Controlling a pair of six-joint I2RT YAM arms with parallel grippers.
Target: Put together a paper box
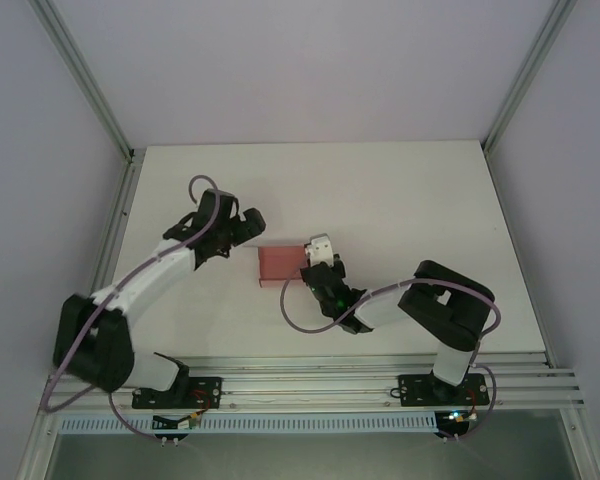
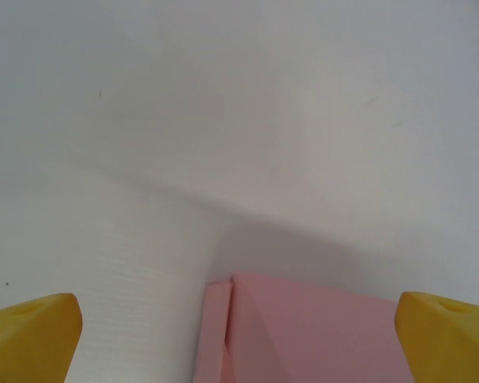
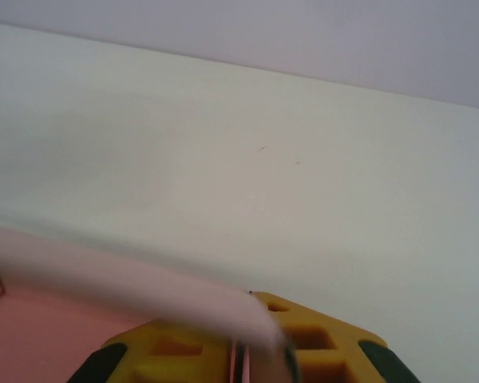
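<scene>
The left hand (image 2: 239, 333) stands wide open and has hold of nothing: in its wrist view the two yellow fingertips (image 2: 30, 335) sit at the far 9 and 3 o'clock edges, and the small pink paper box (image 2: 303, 335) lies low between them, touching neither. A folded edge runs down the box's 9 o'clock side. From above, this left hand (image 1: 246, 229) hovers just off the box's 10 o'clock corner. The right hand (image 3: 239, 355) is almost closed. Its yellow fingers (image 3: 323, 359) stand nearly together, with a thin pink edge in the slit between them, so it appears pinched on a wall or flap of the box. A blurred pale strip (image 3: 144, 291) crosses that view from 9 o'clock toward the fingers; what it is cannot be told. From above, the right hand (image 1: 318, 258) meets the box at its 2 o'clock corner. The pink paper box (image 1: 280, 264) rests near the middle of the flat white table (image 1: 400, 190), between the two hands. A grey aluminium rail (image 1: 320, 382) at the table's 6 o'clock edge carries both arm bases.
</scene>
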